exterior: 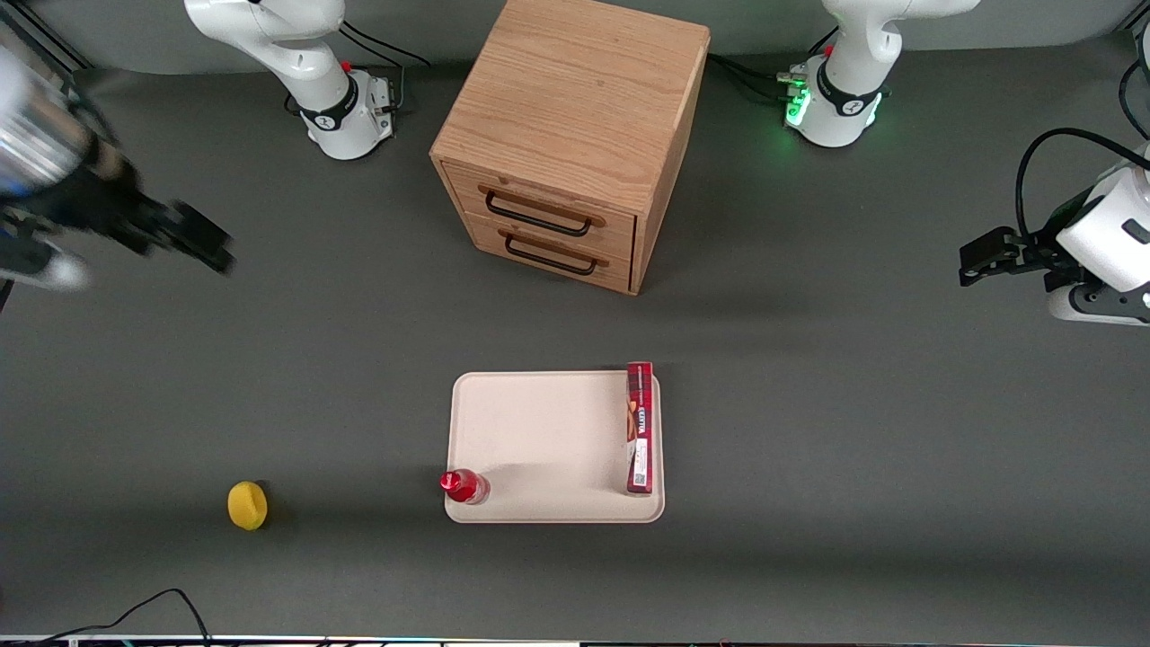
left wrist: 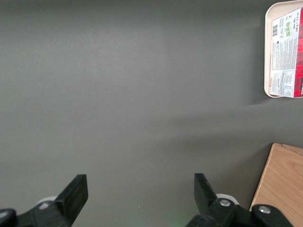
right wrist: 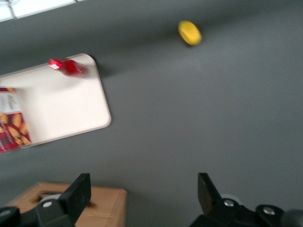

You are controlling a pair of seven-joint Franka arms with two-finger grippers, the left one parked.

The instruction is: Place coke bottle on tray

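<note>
The small red coke bottle (exterior: 464, 486) stands upright on the cream-beige tray (exterior: 539, 440), at the tray's corner nearest the front camera on the working arm's side. It also shows in the right wrist view (right wrist: 68, 67) on the tray (right wrist: 61, 106). My right gripper (exterior: 193, 235) hangs high above the table toward the working arm's end, far from the tray and farther from the front camera than it. Its fingers (right wrist: 78, 191) stand wide apart with nothing between them.
A long flat red box (exterior: 640, 428) lies on the tray's edge toward the parked arm. A yellow lemon (exterior: 247, 505) lies on the table toward the working arm's end. The wooden two-drawer cabinet (exterior: 575, 135) stands farther from the front camera than the tray.
</note>
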